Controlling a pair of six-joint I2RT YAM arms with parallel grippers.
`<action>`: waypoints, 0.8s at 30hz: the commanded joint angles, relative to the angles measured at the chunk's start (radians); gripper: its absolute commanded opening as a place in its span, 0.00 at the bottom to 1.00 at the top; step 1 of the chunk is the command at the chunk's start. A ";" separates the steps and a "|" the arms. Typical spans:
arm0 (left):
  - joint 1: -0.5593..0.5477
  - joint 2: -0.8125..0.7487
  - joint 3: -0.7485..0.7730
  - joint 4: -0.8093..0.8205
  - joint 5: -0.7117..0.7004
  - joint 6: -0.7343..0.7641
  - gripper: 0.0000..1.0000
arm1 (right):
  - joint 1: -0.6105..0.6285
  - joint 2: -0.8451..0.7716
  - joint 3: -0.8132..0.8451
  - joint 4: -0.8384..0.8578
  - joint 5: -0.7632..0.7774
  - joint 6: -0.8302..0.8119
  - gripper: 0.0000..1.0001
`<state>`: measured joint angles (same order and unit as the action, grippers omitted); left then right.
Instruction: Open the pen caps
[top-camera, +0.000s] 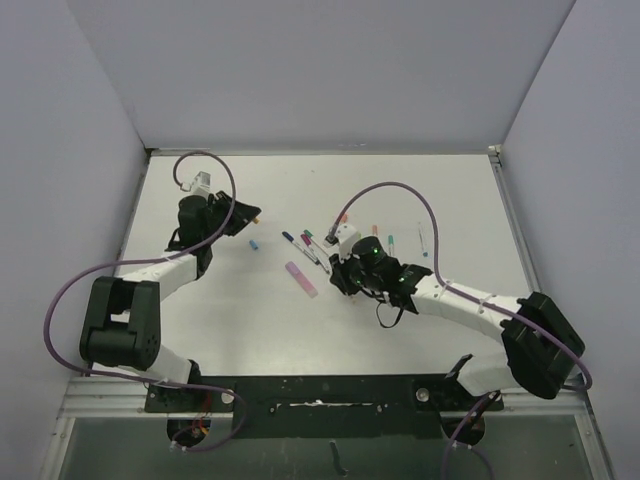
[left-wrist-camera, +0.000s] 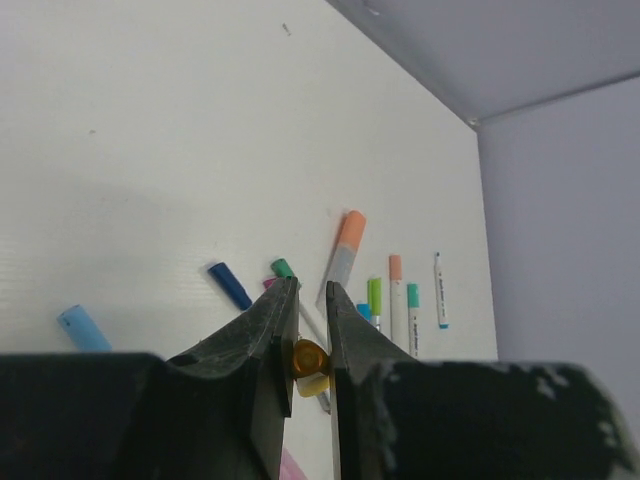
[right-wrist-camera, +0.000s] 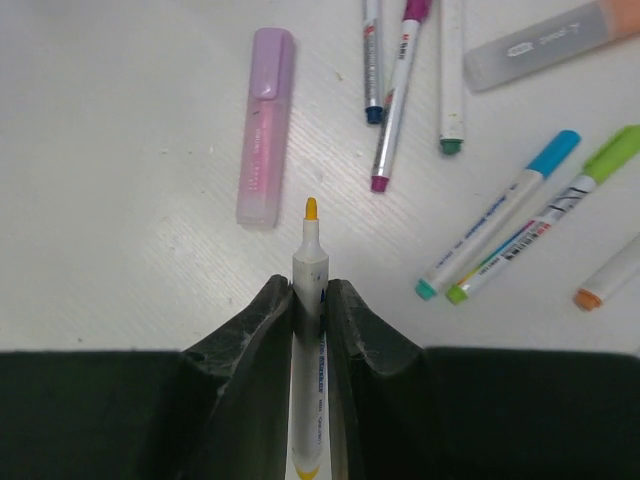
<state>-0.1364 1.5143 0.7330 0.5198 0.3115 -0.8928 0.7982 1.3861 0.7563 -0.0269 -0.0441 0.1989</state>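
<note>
L gripper (left-wrist-camera: 309, 298) tight on yellow cap (left-wrist-camera: 308, 358), R gripper (right-wrist-camera: 310, 292) tight on uncapped pen (right-wrist-camera: 310, 250)

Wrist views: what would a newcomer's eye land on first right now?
The right tool is shut on a yellow pen, its bare tip sticking out ahead. The left tool pinches a yellow-orange cap above the table. Ahead of the yellow pen, a pink highlighter lies left of the loose pens.

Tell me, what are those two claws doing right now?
Left gripper shut on yellow cap. Right gripper shut on yellow pen, tip bare. Pink highlighter lies near the tip, not touching.
</note>
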 joint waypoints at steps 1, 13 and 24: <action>0.003 0.016 0.089 -0.207 -0.033 0.119 0.00 | -0.046 -0.083 0.079 -0.077 0.149 0.004 0.00; -0.004 0.099 0.138 -0.548 -0.129 0.335 0.00 | -0.359 -0.144 0.219 -0.295 0.240 -0.004 0.00; -0.046 0.167 0.238 -0.764 -0.215 0.466 0.06 | -0.508 -0.104 0.284 -0.333 0.226 -0.016 0.00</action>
<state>-0.1764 1.6638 0.9169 -0.1787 0.1360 -0.4934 0.3210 1.2682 0.9855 -0.3580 0.1726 0.1947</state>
